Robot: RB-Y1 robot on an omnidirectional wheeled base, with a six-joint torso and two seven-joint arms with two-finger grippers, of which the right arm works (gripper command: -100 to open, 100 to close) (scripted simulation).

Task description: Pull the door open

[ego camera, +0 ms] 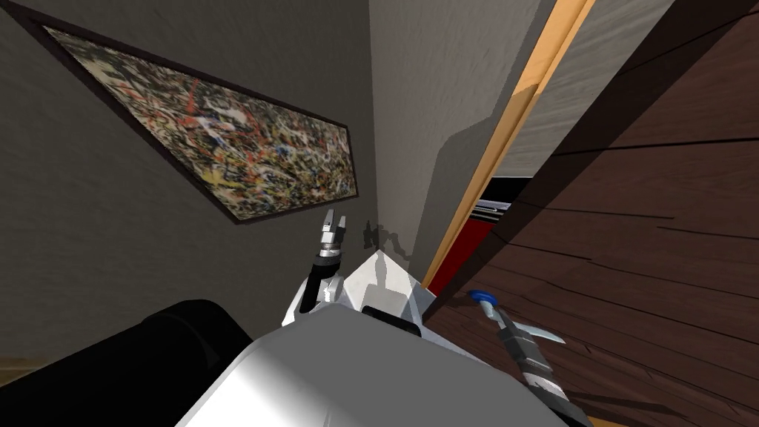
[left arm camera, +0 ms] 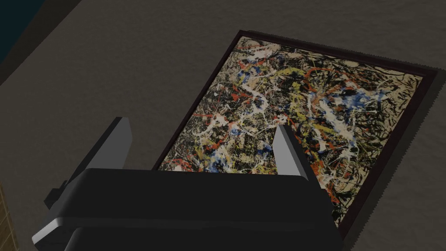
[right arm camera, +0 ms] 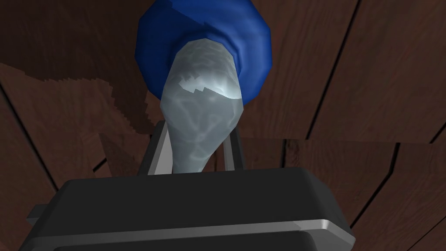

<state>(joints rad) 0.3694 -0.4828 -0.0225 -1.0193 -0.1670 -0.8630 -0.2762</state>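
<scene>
Brown wooden door (ego camera: 652,222): my right end effector (right arm camera: 194,146) grips its silvery handle (right arm camera: 202,109); my left end effector (left arm camera: 201,126) hangs open at left.

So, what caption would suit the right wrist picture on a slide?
Right hand shut on the silvery door handle, its blue collar against the dark wooden door.
</scene>
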